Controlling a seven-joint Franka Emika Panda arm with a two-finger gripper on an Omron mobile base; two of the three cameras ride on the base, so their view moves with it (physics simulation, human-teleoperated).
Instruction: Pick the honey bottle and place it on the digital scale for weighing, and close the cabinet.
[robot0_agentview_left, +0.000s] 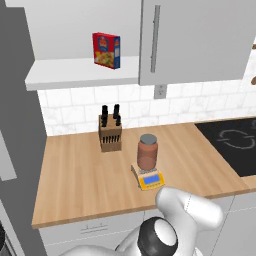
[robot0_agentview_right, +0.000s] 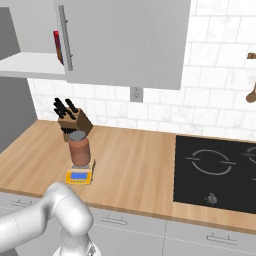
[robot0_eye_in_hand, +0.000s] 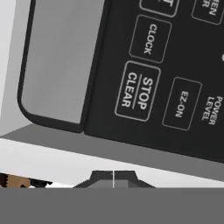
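The honey bottle (robot0_agentview_left: 147, 152) (robot0_agentview_right: 79, 148), a squat jar with reddish-brown contents and a grey lid, stands upright on the yellow-orange digital scale (robot0_agentview_left: 150, 179) (robot0_agentview_right: 80, 175) on the wooden counter. Nothing holds it. Above, the cabinet (robot0_agentview_left: 200, 40) (robot0_agentview_right: 125, 40) has its right door shut, while its left half is open, baring a white shelf (robot0_agentview_left: 80, 70). In the hand view my gripper (robot0_eye_in_hand: 113, 179) is shut and empty, its tips together close in front of a black microwave control panel (robot0_eye_in_hand: 153, 78).
A red and blue cereal box (robot0_agentview_left: 106, 50) stands on the open shelf. A wooden knife block (robot0_agentview_left: 110, 132) (robot0_agentview_right: 74, 121) sits behind the scale. A black cooktop (robot0_agentview_left: 235, 142) (robot0_agentview_right: 215, 167) fills the counter's right. My arm's elbow rises at the counter's front edge.
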